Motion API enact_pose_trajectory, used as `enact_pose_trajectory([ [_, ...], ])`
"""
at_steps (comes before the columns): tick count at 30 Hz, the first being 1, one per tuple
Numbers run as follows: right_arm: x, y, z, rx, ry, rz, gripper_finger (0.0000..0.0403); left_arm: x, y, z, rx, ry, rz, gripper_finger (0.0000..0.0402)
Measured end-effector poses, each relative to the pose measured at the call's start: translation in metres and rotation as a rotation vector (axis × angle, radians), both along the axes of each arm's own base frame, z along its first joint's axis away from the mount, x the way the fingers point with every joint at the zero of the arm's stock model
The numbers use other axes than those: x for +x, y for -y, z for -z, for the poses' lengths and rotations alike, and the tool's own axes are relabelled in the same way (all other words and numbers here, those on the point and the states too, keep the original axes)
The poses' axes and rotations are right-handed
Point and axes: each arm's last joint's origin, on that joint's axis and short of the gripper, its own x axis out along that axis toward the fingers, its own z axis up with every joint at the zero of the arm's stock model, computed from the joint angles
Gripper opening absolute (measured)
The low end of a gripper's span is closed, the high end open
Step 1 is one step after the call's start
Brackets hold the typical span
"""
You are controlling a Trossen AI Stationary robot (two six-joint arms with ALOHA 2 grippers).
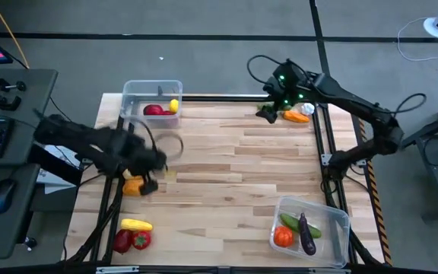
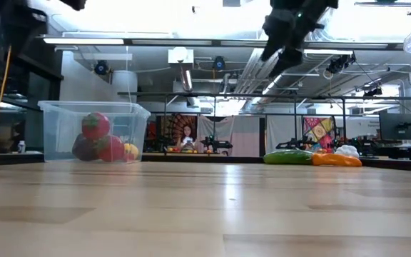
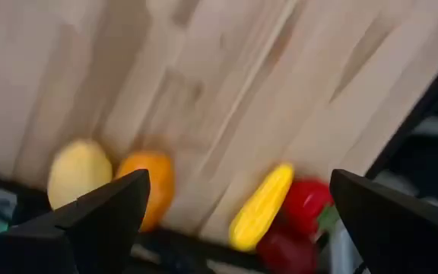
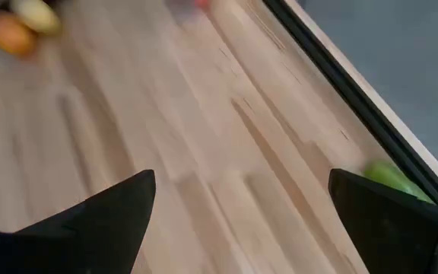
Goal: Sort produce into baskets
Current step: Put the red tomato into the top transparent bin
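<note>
Bare counter (image 2: pixel 205 214) up front. Left claw (image 3: pixel 234 205) spread wide, empty, hanging over lemon (image 3: pixel 78 171), orange (image 3: pixel 149 183), probably lining up pick. Right claw (image 4: pixel 238 205) apart too, beside carrot (image 1: pixel 296 116). Baskets: far one (image 1: pixel 152 90) fruit, near one (image 1: pixel 342 217) veg.

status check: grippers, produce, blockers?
Left gripper open over orange. Right gripper open by carrot. Both tubs partly filled. No blockers.

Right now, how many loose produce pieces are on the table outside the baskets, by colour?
Yellow: 2, lemon, yellow long piece
Orange: 2, round orange, carrot
Red: 2, pepper, apple
Green: 1, cucumber
White: 1, garlic
Total: 8
</note>
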Motion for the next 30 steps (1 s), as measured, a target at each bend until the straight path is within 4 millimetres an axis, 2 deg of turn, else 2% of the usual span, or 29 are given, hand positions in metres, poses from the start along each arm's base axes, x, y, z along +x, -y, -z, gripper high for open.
enact_pose_trajectory([
  [6,-0.008,-0.020,-0.020,-0.021,0.185,0.000,0.0383,0.007,0.064,0.033,0.091,-0.162,0.176,0.0396],
  [10,-0.010,-0.036,-0.037,0.012,0.263,-0.029,0.0383,-0.009,0.108,0.045,0.112,-0.166,0.333,0.0396],
  [14,-0.012,-0.056,-0.049,0.078,0.329,-0.077,0.0383,-0.031,0.144,0.045,0.083,-0.053,0.382,0.0396],
  [21,-0.001,-0.085,-0.054,0.209,0.378,-0.031,0.0383,-0.053,0.180,0.053,0.140,0.129,0.418,0.0396],
  [26,0.008,-0.103,-0.051,0.192,0.362,-0.005,0.0383,-0.061,0.207,0.075,0.156,0.136,0.497,0.0396],
  [30,0.010,-0.112,-0.049,0.180,0.342,0.013,0.0383,-0.064,0.220,0.093,0.190,0.128,0.498,0.0396],
])
